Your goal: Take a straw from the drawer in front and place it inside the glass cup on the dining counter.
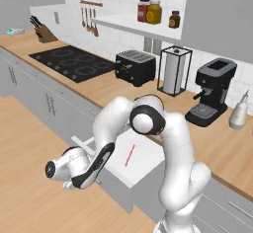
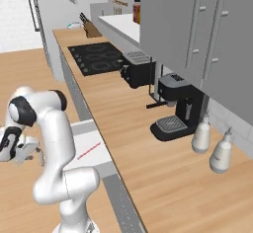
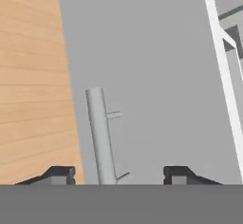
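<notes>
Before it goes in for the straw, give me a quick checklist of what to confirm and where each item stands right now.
1. Drawer pulled out, white inside exposed: ok.
2. Straw lying flat inside the drawer, uncovered: ok.
3. Gripper jaws apart: ok.
4. Gripper clear of the handle: cannot tell; the bar sits between the fingertips, contact not visible.
5. Gripper above the straw: not ok; the hand is low at the drawer front, facing it.
6. Glass cup located: cannot tell.
</notes>
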